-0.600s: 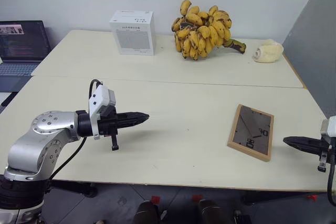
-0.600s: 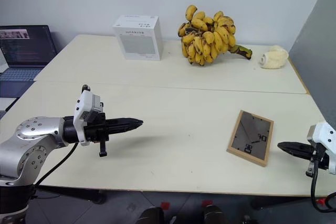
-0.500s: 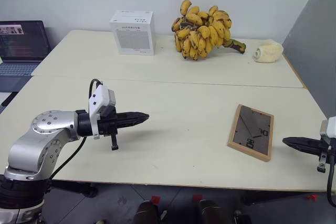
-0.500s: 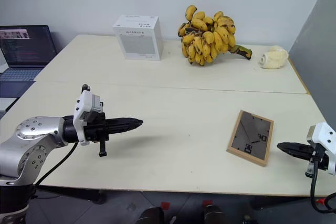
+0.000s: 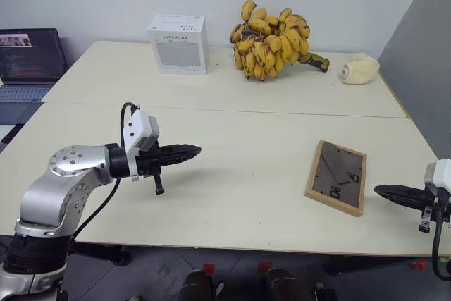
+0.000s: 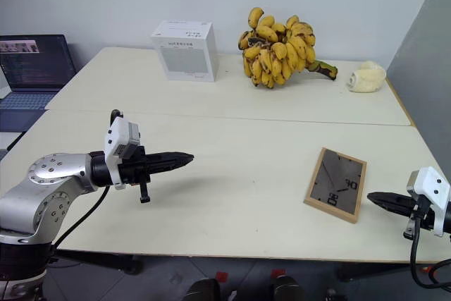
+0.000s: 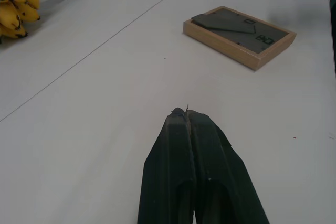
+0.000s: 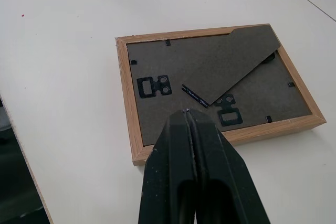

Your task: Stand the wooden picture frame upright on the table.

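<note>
The wooden picture frame (image 5: 337, 177) lies flat, back up, on the near right part of the table (image 5: 239, 174). Its dark back panel with the folded prop stand (image 8: 220, 72) faces up, ringed by the light-wood border. My right gripper (image 5: 379, 189) hovers just to the right of the frame, shut and empty, pointing at its near edge; from the right wrist its fingers (image 8: 191, 145) sit above that edge. My left gripper (image 5: 197, 149) is shut and empty over the table's left half, pointing right toward the frame (image 7: 239, 34), well apart from it.
At the back of the table stand a white box (image 5: 178, 43), a large bunch of bananas (image 5: 273, 38) and a pale rolled object (image 5: 359, 69). A laptop (image 5: 28, 61) sits on a separate surface at the far left. A seam (image 5: 282, 113) crosses the tabletop.
The left arm has shifted slightly right. The right gripper has edged a little lower and left toward the frame. The frame has not moved.
</note>
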You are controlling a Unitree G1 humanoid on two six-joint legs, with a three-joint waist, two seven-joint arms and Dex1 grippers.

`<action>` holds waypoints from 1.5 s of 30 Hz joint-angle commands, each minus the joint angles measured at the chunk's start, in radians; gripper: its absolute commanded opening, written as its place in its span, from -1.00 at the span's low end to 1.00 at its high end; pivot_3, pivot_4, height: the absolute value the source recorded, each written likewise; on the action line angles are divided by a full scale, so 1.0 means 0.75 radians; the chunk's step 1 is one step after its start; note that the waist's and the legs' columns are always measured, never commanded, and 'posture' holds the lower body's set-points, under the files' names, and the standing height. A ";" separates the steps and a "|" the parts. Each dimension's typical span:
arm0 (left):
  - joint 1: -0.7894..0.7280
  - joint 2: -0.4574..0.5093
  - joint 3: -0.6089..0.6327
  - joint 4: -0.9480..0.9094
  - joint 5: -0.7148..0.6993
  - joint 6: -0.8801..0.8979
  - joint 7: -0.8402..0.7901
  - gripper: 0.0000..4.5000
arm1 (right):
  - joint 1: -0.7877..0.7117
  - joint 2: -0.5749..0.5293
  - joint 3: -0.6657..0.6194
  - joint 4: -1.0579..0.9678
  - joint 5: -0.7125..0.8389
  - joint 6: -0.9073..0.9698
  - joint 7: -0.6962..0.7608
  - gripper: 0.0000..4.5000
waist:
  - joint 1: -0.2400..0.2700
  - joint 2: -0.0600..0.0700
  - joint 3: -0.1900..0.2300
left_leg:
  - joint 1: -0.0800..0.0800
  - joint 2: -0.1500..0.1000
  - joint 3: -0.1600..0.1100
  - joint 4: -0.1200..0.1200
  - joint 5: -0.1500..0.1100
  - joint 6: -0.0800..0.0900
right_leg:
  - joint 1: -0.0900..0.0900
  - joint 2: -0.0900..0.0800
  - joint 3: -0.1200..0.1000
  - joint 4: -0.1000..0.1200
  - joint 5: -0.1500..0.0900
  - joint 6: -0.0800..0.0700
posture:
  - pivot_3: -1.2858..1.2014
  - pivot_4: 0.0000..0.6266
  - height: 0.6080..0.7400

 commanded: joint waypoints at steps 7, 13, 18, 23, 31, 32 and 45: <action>-0.034 -0.006 0.005 -0.006 -0.006 -0.014 0.005 -1.00 | -0.004 0.020 -0.005 -0.040 -0.003 -0.026 -0.038 -0.98 | 0.000 0.000 0.000 | 0.000 0.000 0.000 0.000 0.000 0.000 | 0.000 0.000 0.000 0.000 0.000 0.000 | 0.03 -0.52 1.00; -0.036 -0.023 -0.009 0.011 0.015 -0.024 0.021 -1.00 | -0.042 0.057 0.022 -0.006 -0.072 -0.068 -0.135 -0.98 | 0.000 0.000 0.000 | 0.000 0.000 0.000 0.000 0.000 0.000 | 0.000 0.000 0.000 0.000 0.000 0.000 | 0.03 -0.52 1.00; -0.026 -0.050 -0.040 0.055 0.087 -0.033 0.091 -1.00 | -0.223 0.157 0.145 0.186 -0.359 -0.162 -0.509 -0.98 | -0.007 0.000 -0.001 | 0.001 0.000 0.000 0.001 0.000 0.000 | 0.001 0.000 0.001 0.001 0.001 0.001 | 0.03 -0.52 1.00; -0.028 -0.048 -0.069 0.058 0.099 0.019 0.107 -1.00 | -0.346 0.270 0.244 0.330 -0.516 -0.212 -0.746 -0.98 | -0.005 0.002 0.000 | 0.001 0.000 0.001 0.001 0.001 0.001 | -0.001 0.000 0.001 0.002 0.005 -0.005 | 0.03 -0.52 1.00; -0.151 -0.072 -0.151 0.106 0.048 0.113 0.009 -1.00 | -0.528 0.359 0.357 0.588 -0.646 -0.333 -0.949 -0.98 | -0.006 0.003 0.001 | 0.001 -0.001 0.001 0.001 0.001 0.001 | -0.001 0.000 0.001 0.004 0.005 -0.006 | 0.03 -0.52 1.00; -0.165 -0.075 -0.165 0.104 0.041 0.117 -0.011 -1.00 | -0.547 0.372 0.369 0.618 -0.655 -0.345 -0.970 -0.98 | -0.006 0.004 0.001 | 0.001 -0.001 0.001 0.001 0.001 0.001 | -0.001 0.000 0.001 0.004 0.005 -0.006 | 0.03 -0.52 1.00; -0.260 -0.108 -0.237 0.128 0.069 0.083 -0.130 -1.00 | -0.682 0.612 0.537 0.559 -0.677 -0.310 -1.048 -0.98 | -0.049 0.004 0.000 | 0.004 0.001 0.000 0.001 0.001 0.001 | -0.003 0.003 0.001 0.015 0.004 -0.009 | 0.03 -0.52 1.00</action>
